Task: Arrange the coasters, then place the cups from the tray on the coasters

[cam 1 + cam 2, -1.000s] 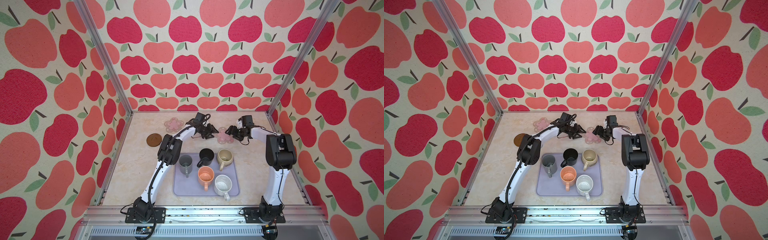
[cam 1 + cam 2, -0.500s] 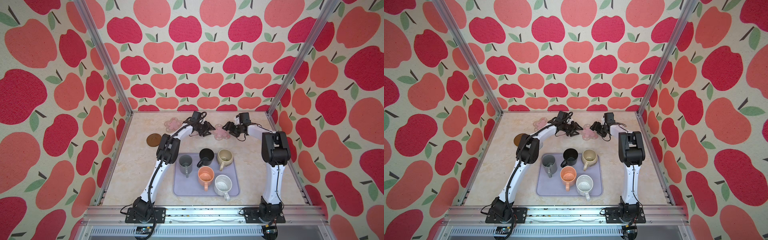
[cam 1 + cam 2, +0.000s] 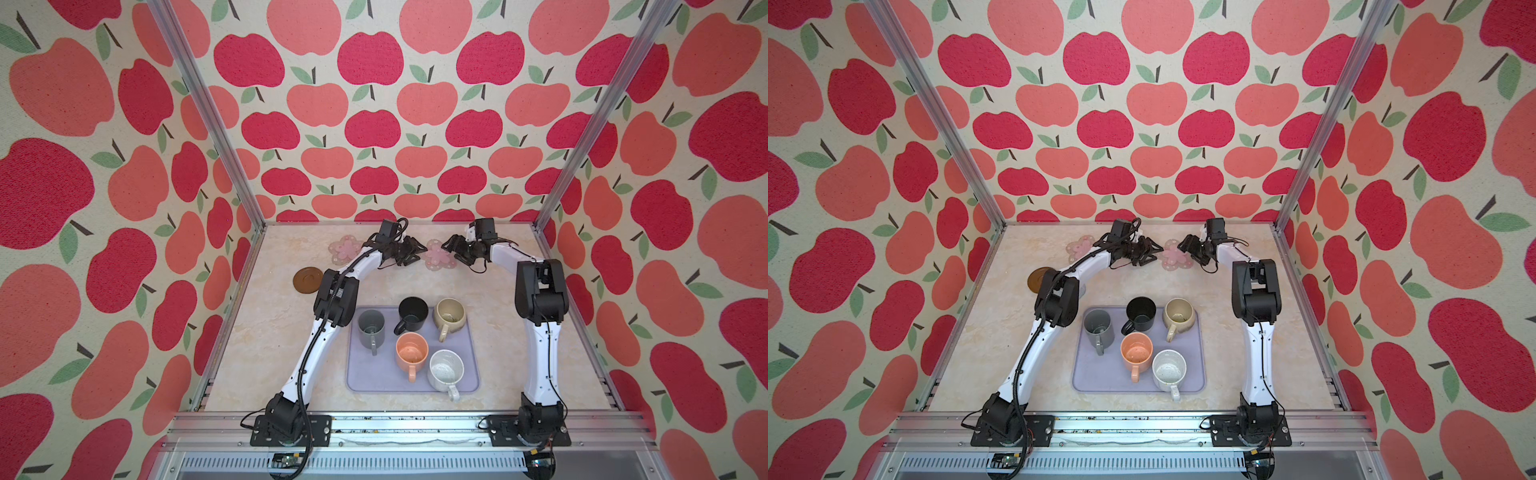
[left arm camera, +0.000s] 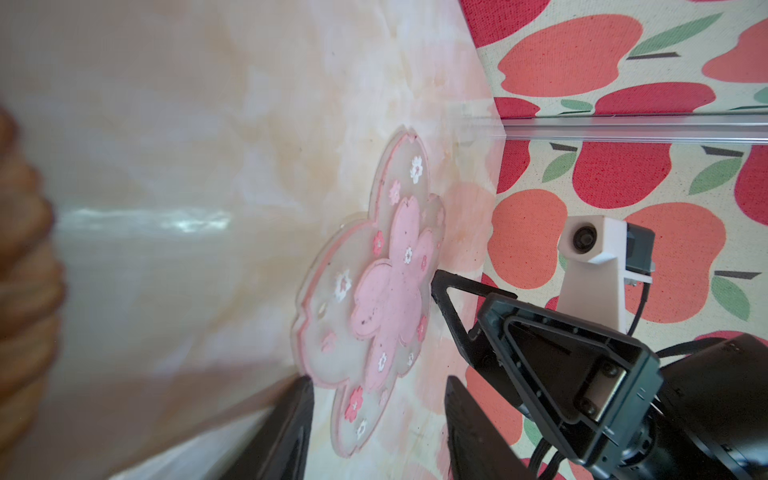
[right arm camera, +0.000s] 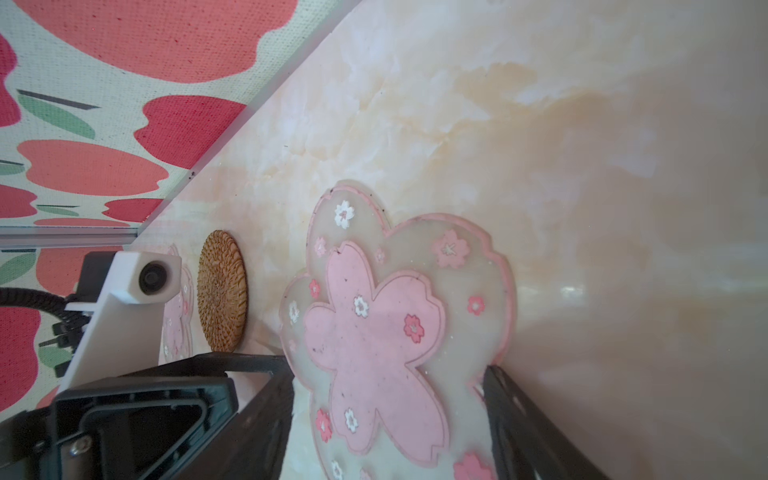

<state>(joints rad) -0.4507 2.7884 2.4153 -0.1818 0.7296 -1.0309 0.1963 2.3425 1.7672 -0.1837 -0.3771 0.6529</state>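
While both claws crowd one pink flower coaster (image 3: 437, 257) at the far end of the desk (image 3: 490, 307), treat that coaster as a light, thin, probably rubbery sheet. It lies flush on the marbled surface and offers no lip to get beneath.

The left claw (image 3: 419, 251) stands spread and empty, with one lobe tip lying between its fingers. The right claw (image 3: 451, 251) holds its jaws apart against the opposite lobes. You cannot tell whether they squeeze the rim or merely flank it.

Judge a pinch across a single lobe, or a flat slide, as the surest hold. A hard squeeze would likely buckle the sheet.

The second flower coaster (image 3: 344, 249) lies to the left, with the rattan coaster (image 5: 221, 291) beside it. The dark brown disc (image 3: 307, 280) sits nearer the left wall.

The five mugs stand upright and close-packed on the lavender tray (image 3: 374, 380), from the tall grey mug (image 3: 371, 328) to the speckled white mug (image 3: 445, 370). Expect them to be heavier, rigid, smooth and breakable, so take each by its handle or wall.

The claws are nearly tip to tip and the back wall (image 3: 415, 174) stands just behind them, so you have little margin there. Bare desk lies open between the coasters and the tray, and towards the far right corner.
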